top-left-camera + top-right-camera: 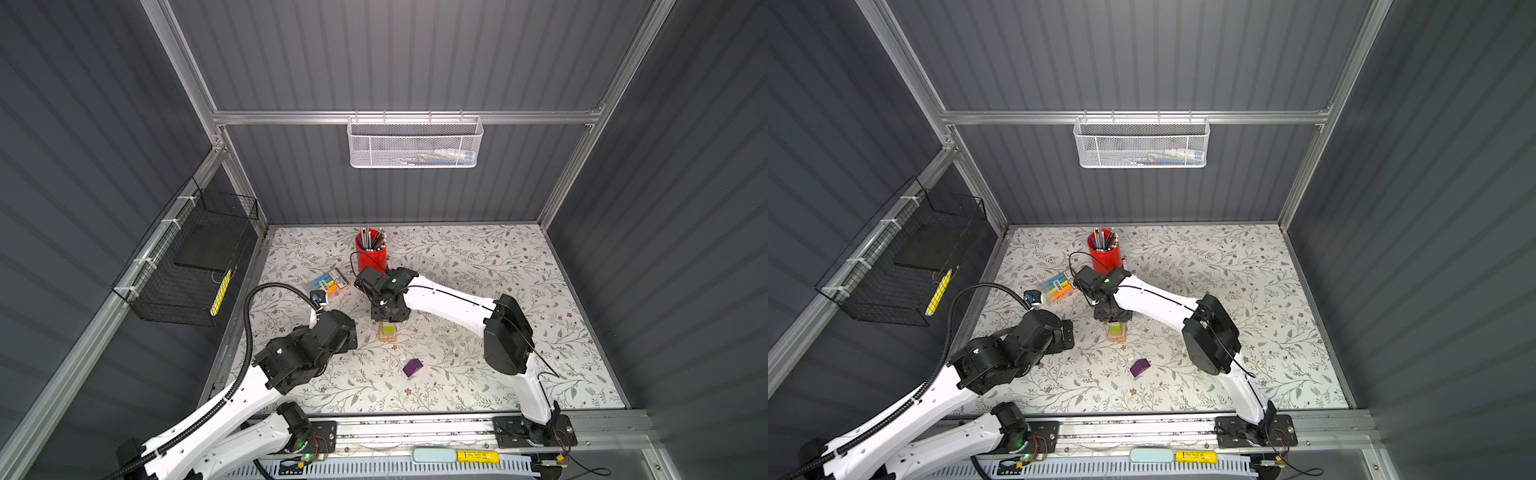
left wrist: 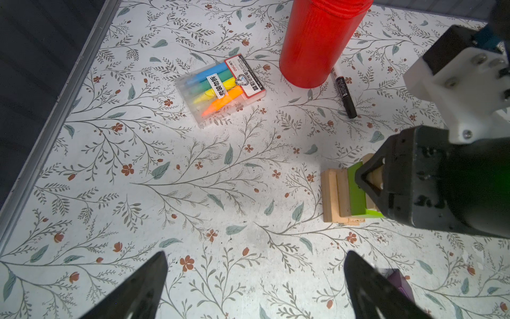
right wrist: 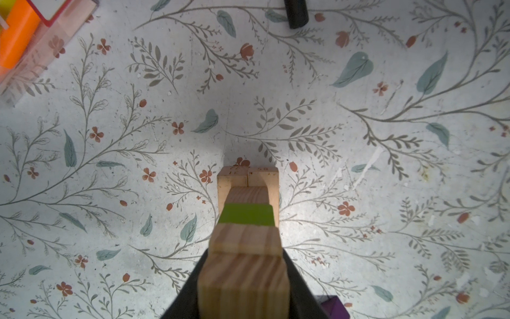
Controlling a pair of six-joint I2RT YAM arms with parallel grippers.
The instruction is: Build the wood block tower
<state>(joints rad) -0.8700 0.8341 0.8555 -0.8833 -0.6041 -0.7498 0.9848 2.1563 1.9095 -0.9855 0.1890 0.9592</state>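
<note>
The wood block tower [image 1: 388, 336] [image 1: 1117, 335] stands mid-table as a low stack of pale planks in crossed layers, with a lime-green block [image 1: 389, 330] [image 3: 247, 214] in its top layer. My right gripper [image 3: 245, 276] [image 1: 390, 316] hangs right over the tower's far side, shut on a pale wood block [image 3: 242, 284]. Whether that block touches the stack I cannot tell. In the left wrist view the right gripper [image 2: 414, 179] covers part of the tower [image 2: 338, 196]. A purple block [image 1: 412, 368] [image 1: 1139, 367] lies alone nearer the front. My left gripper [image 2: 255, 256] [image 1: 350, 332] is open and empty, left of the tower.
A red pencil cup [image 1: 371, 254] stands behind the tower, with a black marker [image 2: 343, 94] beside it. A pack of coloured highlighters [image 1: 328, 283] lies to the left. A white mesh basket [image 1: 415, 141] hangs on the back wall and a black wire basket [image 1: 187, 266] on the left wall.
</note>
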